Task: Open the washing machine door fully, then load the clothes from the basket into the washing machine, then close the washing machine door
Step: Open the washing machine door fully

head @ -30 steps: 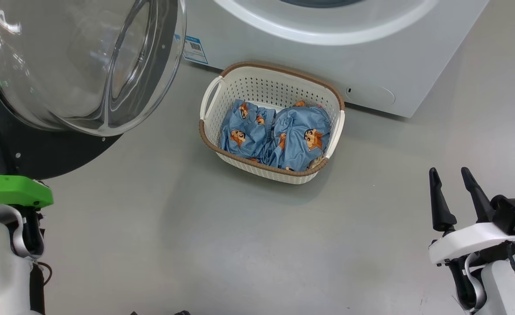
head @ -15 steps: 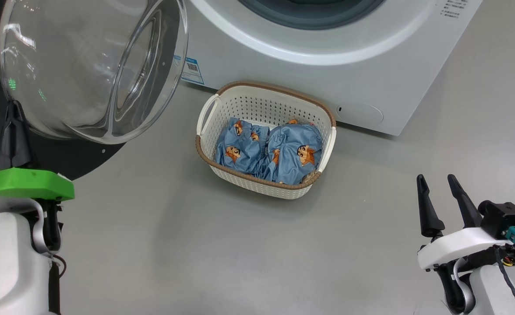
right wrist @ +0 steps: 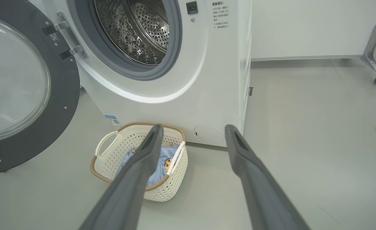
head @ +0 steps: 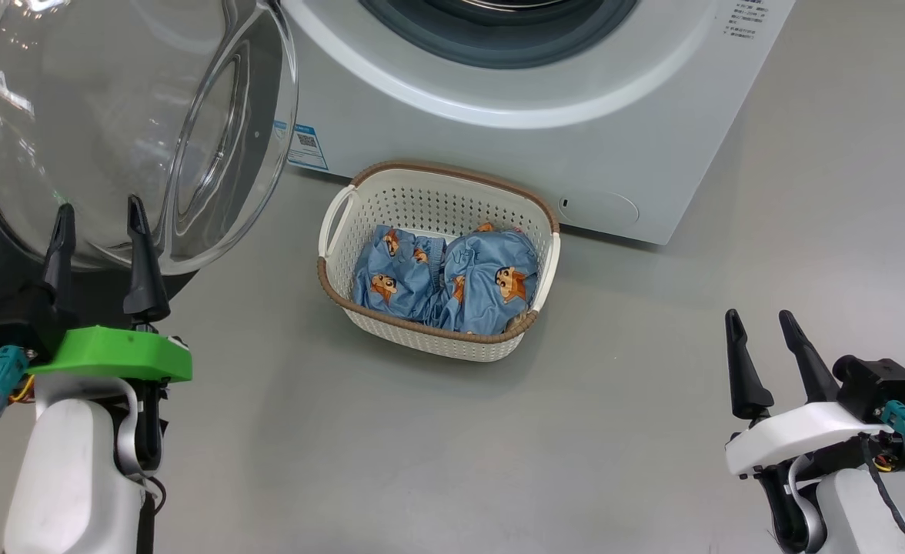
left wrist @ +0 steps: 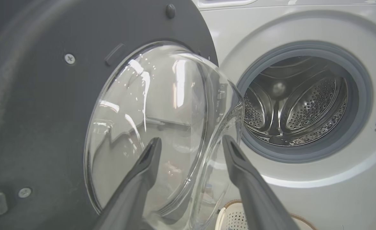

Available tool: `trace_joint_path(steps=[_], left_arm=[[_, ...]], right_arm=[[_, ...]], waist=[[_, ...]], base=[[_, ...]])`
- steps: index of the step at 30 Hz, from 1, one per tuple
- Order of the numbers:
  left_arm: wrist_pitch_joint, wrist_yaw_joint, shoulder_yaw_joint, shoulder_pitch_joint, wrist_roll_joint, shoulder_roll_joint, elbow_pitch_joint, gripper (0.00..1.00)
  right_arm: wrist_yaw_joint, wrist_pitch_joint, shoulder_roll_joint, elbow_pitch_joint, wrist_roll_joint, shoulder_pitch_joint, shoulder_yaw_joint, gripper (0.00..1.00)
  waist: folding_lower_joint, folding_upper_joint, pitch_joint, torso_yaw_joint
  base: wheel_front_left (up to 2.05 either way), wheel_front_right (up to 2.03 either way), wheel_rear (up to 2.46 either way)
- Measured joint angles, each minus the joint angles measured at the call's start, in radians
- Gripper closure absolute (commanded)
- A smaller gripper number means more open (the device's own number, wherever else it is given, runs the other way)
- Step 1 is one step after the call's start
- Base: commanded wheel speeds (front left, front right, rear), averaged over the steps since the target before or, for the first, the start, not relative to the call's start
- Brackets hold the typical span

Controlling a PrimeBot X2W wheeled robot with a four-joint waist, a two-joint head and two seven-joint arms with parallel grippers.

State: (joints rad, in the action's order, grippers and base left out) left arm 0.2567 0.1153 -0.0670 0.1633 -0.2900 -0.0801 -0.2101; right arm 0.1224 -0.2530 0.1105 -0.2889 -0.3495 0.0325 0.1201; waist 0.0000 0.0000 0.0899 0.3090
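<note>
Now my left gripper and right gripper hang spread, empty; the clothes sit bunched in the basket, soft and light, so I'd pinch a raised fold on top.

The washing machine is white, with a grey gasket and a blue-bordered label. The washing machine door has a glossy black rim around clear glass. The basket is cream-white with dotted perforations and a brown woven-look rim. The clothes are light blue, printed with orange-and-black cartoon figures. The floor is plain grey. The left gripper has black fingers on a bright green mount.
</note>
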Motion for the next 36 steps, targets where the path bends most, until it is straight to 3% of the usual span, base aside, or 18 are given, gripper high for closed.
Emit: trace_joint_path(steps=[19, 36], left_arm=[[0.000, 0.009, 0.066, -0.131, 0.026, 0.005, 0.062, 0.00], [0.000, 0.009, 0.054, -0.186, 0.030, 0.008, 0.058, 0.00]], right_arm=[[0.000, 0.000, -0.016, 0.040, -0.003, -0.003, 0.004, 0.00], [0.000, 0.000, -0.015, 0.085, 0.039, -0.001, -0.050, 0.00]], waist=[[0.0000, 0.0000, -0.018, -0.139], [0.0000, 0.0000, -0.038, -0.281]], base=[[0.00, 0.00, 0.00], [0.00, 0.00, 0.00]])
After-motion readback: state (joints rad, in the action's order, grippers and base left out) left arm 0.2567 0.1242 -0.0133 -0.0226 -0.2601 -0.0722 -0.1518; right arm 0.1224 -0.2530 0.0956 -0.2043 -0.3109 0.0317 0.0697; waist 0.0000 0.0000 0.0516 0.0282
